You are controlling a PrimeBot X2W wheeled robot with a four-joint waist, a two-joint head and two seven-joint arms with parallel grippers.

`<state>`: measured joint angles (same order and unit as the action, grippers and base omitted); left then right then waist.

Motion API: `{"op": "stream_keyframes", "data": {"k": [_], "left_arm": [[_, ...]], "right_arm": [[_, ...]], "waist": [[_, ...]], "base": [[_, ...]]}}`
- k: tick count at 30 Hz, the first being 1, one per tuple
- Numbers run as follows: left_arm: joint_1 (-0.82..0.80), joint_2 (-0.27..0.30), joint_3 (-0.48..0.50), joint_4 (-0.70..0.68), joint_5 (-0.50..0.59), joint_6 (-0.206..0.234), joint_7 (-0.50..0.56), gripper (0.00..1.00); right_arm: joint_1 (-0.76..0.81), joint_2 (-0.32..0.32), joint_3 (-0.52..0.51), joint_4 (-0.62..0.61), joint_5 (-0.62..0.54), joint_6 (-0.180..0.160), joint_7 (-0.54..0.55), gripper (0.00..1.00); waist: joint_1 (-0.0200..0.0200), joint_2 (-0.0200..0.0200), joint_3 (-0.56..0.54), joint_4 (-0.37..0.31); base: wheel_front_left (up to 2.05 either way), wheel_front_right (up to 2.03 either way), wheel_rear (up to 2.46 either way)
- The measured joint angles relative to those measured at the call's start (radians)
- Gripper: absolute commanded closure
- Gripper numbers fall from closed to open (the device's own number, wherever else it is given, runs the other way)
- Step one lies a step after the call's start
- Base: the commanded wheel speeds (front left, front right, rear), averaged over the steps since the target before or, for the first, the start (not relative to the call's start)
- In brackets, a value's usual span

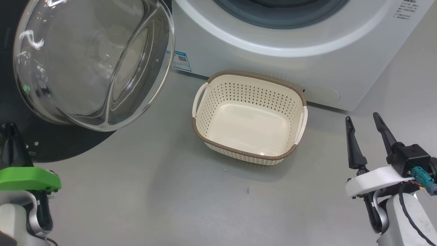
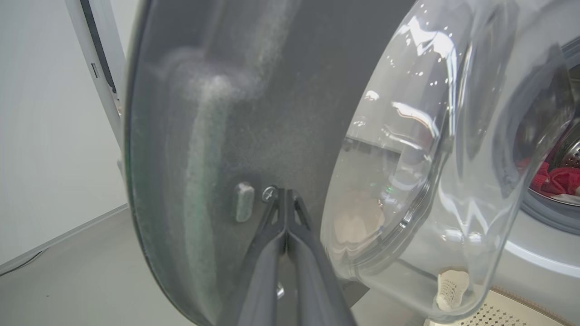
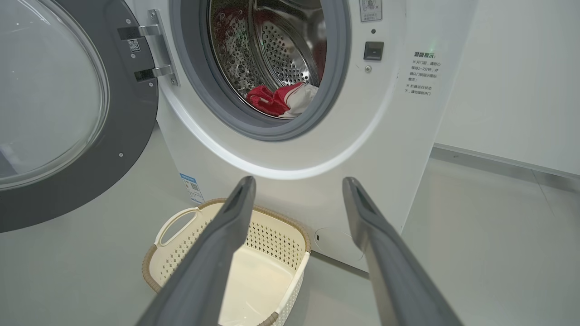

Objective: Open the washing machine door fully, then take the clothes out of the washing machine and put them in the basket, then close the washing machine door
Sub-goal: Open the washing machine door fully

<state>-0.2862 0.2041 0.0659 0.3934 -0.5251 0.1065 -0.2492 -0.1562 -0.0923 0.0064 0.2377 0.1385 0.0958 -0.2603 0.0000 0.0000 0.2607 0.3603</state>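
Observation:
The washing machine door (image 1: 92, 61) stands swung open at the upper left, its clear glass bowl bulging from the black rim. My left gripper (image 2: 285, 192) is shut and empty, its tips at the door's dark inner face (image 2: 226, 113) beside a screw. It rises dark at the lower left in the head view (image 1: 10, 128). Red and white clothes (image 3: 276, 99) lie in the drum of the white washing machine (image 3: 317, 181). The cream basket (image 1: 245, 94) sits empty on the floor before it. My right gripper (image 1: 362, 117) is open and empty, right of the basket.
Grey floor (image 1: 153, 191) spreads around the basket. The door hinge (image 3: 145, 50) is on the machine's left side. A blue label (image 1: 180, 60) marks the machine's front. A white wall (image 3: 521, 90) stands to the machine's right.

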Motion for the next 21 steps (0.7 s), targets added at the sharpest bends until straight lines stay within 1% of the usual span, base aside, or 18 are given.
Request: {"op": "stream_keyframes", "data": {"k": [6, 9, 12, 18, 21], "left_arm": [[-0.004, 0.000, 0.001, 0.019, 0.002, 0.000, -0.003, 1.00], [-0.004, -0.001, -0.006, 0.021, 0.022, 0.000, -0.003, 1.00], [-0.003, -0.004, -0.006, 0.011, 0.029, 0.000, -0.003, 1.00], [0.032, -0.040, -0.006, -0.064, 0.072, 0.000, -0.003, 1.00], [0.074, -0.047, -0.012, -0.095, 0.088, 0.000, -0.003, 1.00]], "right_arm": [[-0.002, 0.001, 0.001, 0.001, 0.000, 0.000, 0.000, 0.00], [-0.009, 0.002, 0.001, 0.005, 0.000, 0.007, 0.000, 0.00], [-0.010, 0.005, 0.002, 0.011, 0.000, 0.008, 0.000, 0.00], [-0.010, 0.011, 0.012, 0.029, 0.000, 0.009, 0.000, 0.00], [-0.008, 0.017, 0.014, 0.034, 0.001, 0.009, 0.000, 0.00]], "waist": [[0.0000, 0.0000, 0.002, -0.001], [0.0000, 0.0000, 0.000, -0.003], [0.0000, 0.0000, -0.007, -0.006], [0.0000, 0.0000, -0.035, -0.014], [0.0000, 0.0000, -0.050, -0.018]], "base": [[0.00, 0.00, 0.00], [0.00, 0.00, 0.00], [0.00, 0.00, 0.00], [0.00, 0.00, 0.00], [0.00, 0.00, 0.00]]}}
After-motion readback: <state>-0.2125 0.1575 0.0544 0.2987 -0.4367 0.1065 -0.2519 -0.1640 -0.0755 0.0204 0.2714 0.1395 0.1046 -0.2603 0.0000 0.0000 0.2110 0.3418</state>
